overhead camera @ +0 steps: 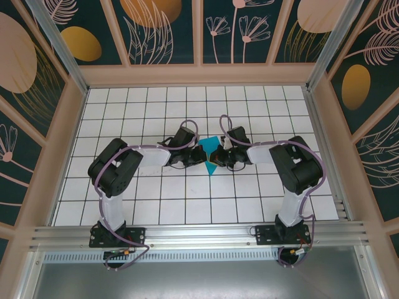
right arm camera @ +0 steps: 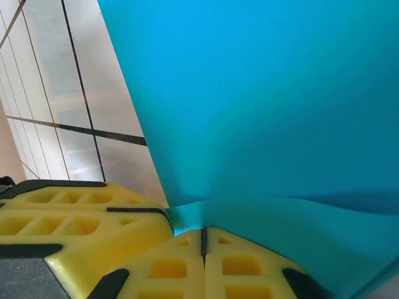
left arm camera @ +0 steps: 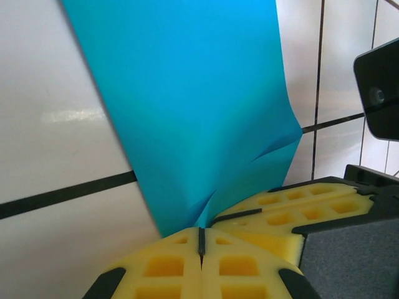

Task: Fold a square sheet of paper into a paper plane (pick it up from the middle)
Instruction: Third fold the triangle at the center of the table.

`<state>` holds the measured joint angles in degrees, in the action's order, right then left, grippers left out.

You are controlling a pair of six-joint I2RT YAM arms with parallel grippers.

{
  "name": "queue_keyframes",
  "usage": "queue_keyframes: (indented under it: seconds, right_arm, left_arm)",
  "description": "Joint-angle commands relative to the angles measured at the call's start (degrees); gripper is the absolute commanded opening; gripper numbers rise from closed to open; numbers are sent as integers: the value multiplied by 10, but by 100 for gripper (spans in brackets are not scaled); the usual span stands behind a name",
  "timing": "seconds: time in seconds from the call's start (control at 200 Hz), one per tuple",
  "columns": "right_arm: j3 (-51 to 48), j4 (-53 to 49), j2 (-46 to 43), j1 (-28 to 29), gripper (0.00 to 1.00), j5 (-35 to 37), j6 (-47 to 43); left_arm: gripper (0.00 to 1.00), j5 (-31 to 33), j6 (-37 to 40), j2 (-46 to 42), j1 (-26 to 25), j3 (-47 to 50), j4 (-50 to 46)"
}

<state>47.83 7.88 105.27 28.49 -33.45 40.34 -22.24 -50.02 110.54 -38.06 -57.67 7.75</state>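
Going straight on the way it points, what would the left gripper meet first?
The paper that it pinches: the sheet spreads out right ahead of the left gripper. Behind the sheet lies the table, probably close, though depth is unclear.

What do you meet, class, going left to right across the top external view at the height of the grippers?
In order: left arm → left gripper → square sheet of paper → right gripper → right arm.

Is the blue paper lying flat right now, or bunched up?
Bunched up: the paper puckers where the left hand and right hand pinch it shut.
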Motion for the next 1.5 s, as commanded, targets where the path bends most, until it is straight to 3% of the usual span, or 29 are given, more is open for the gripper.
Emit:
queue_keyframes:
  seconds: [0.0,0.59,1.086,1.496]
  right_arm:
    - [-13,-34,22,1,0,21,-13]
    - [-13,-29,14,1,0,10,-18]
    - [-78,9,-98,7,1,-78,-53]
    - [-88,-3,-72,16,1,-73,-61]
  left_arm:
    - [0,7,3,11,-4,-11,-12]
    - [0,44,10,40,-9,-45,-55]
    - [0,98,12,47,-17,-11,-95]
    - [0,119,2,45,-17,-9,-98]
